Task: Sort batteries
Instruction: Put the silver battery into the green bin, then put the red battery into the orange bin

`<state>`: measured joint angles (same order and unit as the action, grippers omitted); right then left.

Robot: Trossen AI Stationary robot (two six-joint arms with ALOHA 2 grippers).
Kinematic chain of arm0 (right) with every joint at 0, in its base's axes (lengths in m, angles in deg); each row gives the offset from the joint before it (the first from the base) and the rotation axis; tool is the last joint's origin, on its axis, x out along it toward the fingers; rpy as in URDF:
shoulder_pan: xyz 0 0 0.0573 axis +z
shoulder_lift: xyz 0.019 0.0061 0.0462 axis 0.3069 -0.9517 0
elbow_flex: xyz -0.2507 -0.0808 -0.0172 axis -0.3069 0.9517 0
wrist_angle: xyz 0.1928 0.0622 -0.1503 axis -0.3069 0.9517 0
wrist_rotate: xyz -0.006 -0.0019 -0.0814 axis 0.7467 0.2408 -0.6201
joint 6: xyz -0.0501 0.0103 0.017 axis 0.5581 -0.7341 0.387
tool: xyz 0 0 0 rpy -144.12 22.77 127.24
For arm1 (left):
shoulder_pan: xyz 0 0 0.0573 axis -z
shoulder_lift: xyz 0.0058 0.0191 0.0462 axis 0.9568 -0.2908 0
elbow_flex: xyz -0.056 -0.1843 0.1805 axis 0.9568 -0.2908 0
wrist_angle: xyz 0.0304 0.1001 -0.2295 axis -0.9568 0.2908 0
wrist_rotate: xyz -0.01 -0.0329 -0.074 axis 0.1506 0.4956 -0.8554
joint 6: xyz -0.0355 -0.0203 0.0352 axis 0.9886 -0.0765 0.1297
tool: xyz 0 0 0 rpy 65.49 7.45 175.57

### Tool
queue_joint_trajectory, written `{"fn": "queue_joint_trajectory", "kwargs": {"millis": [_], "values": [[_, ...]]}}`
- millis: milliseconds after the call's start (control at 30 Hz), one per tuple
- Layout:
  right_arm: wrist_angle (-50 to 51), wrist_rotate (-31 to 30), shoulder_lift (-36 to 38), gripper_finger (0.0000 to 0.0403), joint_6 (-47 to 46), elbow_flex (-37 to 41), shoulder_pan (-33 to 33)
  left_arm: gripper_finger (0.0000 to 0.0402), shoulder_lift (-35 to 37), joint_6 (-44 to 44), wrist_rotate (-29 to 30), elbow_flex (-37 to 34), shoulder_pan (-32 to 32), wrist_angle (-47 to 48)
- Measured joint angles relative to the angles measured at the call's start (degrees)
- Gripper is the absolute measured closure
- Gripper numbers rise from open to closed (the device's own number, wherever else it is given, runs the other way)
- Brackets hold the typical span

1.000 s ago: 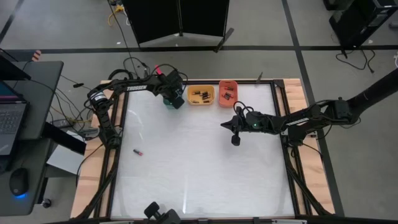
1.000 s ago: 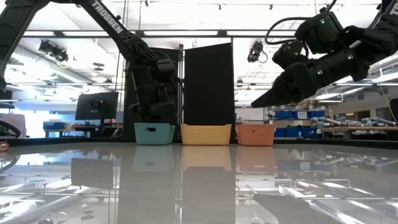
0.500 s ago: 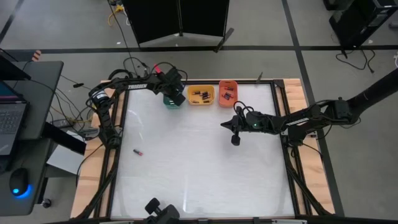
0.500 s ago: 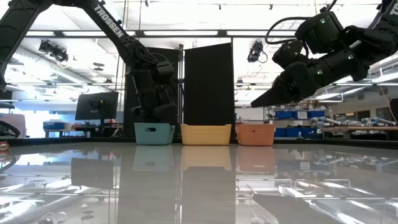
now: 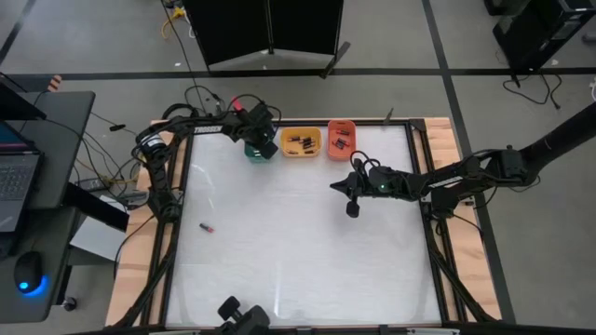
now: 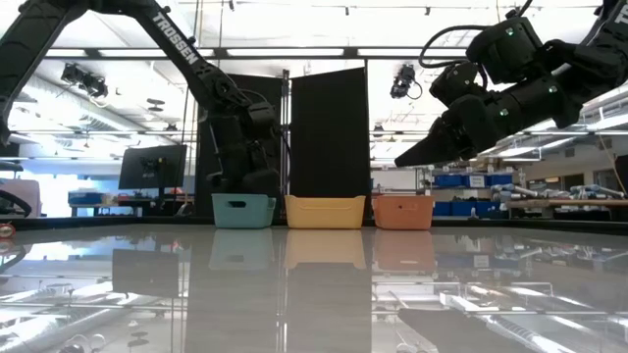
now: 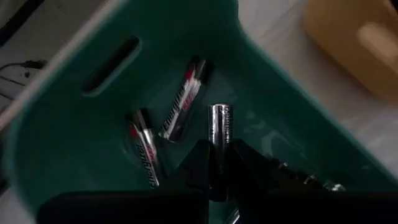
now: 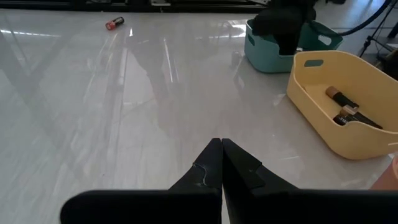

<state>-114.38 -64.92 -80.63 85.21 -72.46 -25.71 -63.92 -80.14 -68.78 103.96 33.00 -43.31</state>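
The bench (image 5: 298,270) is carrying three trays along its upper edge: teal tray (image 5: 253,149), yellow tray (image 5: 301,142), orange tray (image 5: 341,140). The left gripper (image 7: 219,163) is hovering inside the teal tray, jaws grasping a silvery battery (image 7: 219,127) by its lower end; two more batteries (image 7: 182,112) are lying just beside it. Releasing well means staying over the tray floor and opening low. The right gripper (image 8: 221,163) is waiting mid-bench, jaws clenched and empty. One red-banded battery (image 5: 207,227) is lying lower left, well apart.
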Motion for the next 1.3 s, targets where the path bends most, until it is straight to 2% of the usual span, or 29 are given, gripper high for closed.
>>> {"fn": "queue_joint_trajectory", "kwargs": {"millis": [400, 633, 800, 933, 1000, 1100, 1167, 1300], "values": [[0.0, 0.0, 0.0, 0.0394, 0.0, 0.0, 0.0, 0.0354, -1.8, -0.6, -0.2, 0.1, 0.0, -1.2], [-1.2, -0.1, 0.0, 0.0382, 0.0, 0.0, 0.0, 0.0274, -1.9, -3.7, 0.1, 3.2, 0.1, 1.6], [-1.2, -0.1, 0.0, 0.0370, 0.0, 0.0, -0.1, 0.0263, -1.9, -8.4, 0.9, 9.1, 0.4, 7.5], [-1.5, -1.9, 0.0, 0.0370, 1.7, 0.0, -0.1, 0.0286, -0.9, -14.5, 6.2, 13.3, 2.6, 12.1], [-2.6, -3.7, 0.0, 0.0380, 2.7, 0.0, -0.1, 0.0315, 0.8, -17.4, 9.6, 13.6, 4.4, 12.2], [-4.8, -4.0, -0.1, 0.0394, 4.7, 0.0, -0.1, 0.0372, 4.3, -18.6, 10.2, 12.4, 6.5, 11.9], [-8.0, -1.5, -0.9, 0.0392, 4.9, 0.0, 0.0, 0.0392, 6.9, -18.6, 9.6, 10.2, 8.0, 10.9], [-14.5, 4.3, -5.0, 0.0396, 4.3, 0.0, 0.0, 0.0392, 14.2, -18.6, 8.3, 2.6, 12.0, 6.6]]}}
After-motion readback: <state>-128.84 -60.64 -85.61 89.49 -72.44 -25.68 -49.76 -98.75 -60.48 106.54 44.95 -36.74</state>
